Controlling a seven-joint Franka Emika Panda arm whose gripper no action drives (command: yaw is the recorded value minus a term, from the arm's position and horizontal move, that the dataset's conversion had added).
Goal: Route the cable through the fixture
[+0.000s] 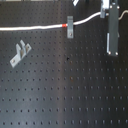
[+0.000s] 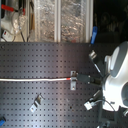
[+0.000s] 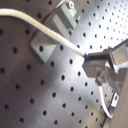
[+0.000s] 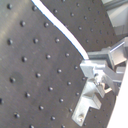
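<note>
One white cable (image 1: 35, 27) and two grey clips (image 1: 70, 26) (image 1: 20, 52) are seen on a black board with holes (image 1: 65, 90). The cable is pinched between the closed fingers (image 3: 97, 64), just past one clip.

Matt black perforated metal for the surface (image 1: 60, 95). Smooth white plastic-looking sheath on the cable (image 1: 35, 27), one red band (image 1: 65, 24). Dull grey metal-looking clips (image 1: 20, 53). Brushed silvery metal on the gripper (image 3: 92, 64).
</note>
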